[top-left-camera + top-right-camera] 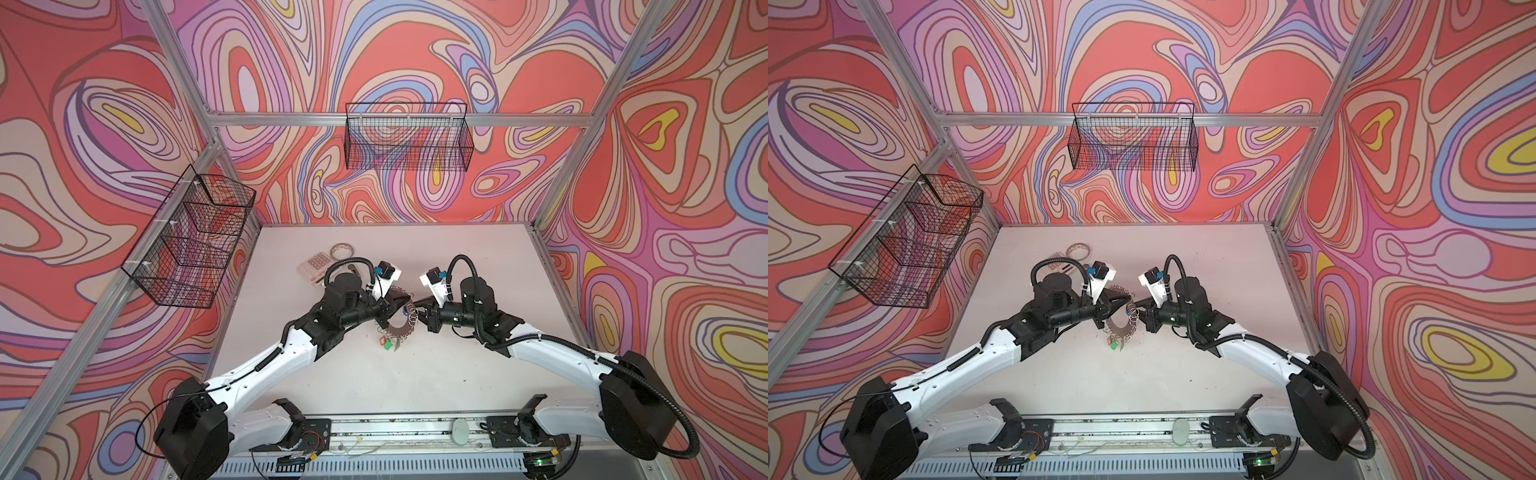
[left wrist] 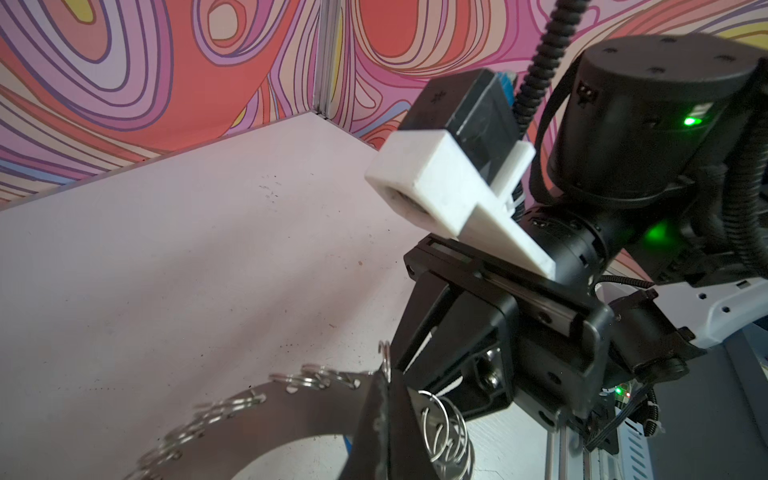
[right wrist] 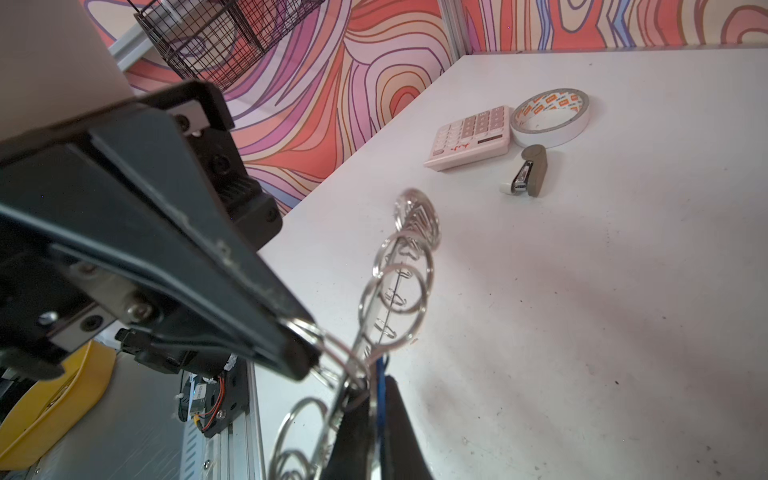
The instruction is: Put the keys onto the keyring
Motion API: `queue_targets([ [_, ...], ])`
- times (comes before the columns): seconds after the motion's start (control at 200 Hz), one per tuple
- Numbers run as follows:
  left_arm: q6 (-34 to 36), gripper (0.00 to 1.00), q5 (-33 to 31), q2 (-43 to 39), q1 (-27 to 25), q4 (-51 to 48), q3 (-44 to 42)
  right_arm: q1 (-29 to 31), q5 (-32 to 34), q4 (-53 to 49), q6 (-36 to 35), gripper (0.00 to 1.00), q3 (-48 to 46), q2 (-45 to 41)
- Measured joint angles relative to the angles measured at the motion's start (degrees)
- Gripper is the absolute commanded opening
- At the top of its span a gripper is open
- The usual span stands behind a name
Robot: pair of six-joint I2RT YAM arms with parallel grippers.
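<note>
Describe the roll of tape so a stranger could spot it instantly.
On the white table, look far left. Beside the pink calculator and a small olive-grey tool lies the roll of tape: the only hoop there, white with orange print inside.

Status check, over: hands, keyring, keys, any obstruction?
Left hand shut on keyring disc. Right hand shut on a blue-tagged key. Red- and green-tagged keys at disc's near edge. Calculator, tape roll well behind; nothing in the way.

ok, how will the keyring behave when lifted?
The keyring plate looks like flat metal, so probably stiff. Its wire loops stand at different angles, likely swinging freely. Tagged keys cluster at one edge, so it may tilt.
</note>
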Motion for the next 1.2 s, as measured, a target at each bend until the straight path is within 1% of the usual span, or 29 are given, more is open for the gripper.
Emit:
queue_targets([
  [0.215, -0.7, 0.0, -0.9, 0.6, -0.1, 1.5, -0.7, 0.0, 1.7, -1.8, 0.0, 0.0, 0.2, -0.2],
  [0.446, 0.2, 0.0, -1.4, 0.6, 0.2, 2.9, -1.6, -0.6, 3.4, -4.9, 0.0, 0.0, -0.2, -2.9],
  [0.781, 0.2, 0.0, -0.8, 0.6, 0.3, 3.1, -3.2, -0.8, 6.3, -11.3, -2.4, 0.0, 1.2, -4.2],
  [1.022, 0.7, 0.0, -0.5, 0.9, 0.3, 2.6, -3.1, -1.0, 4.5, -14.5, -3.3, 0.0, 5.0, -4.2],
  [1.197, 0.8, 0.0, 0.0, 1.5, 0.3, 2.2, -2.6, -1.4, 4.0, -15.6, -3.3, 0.0, 5.3, -4.2],
])
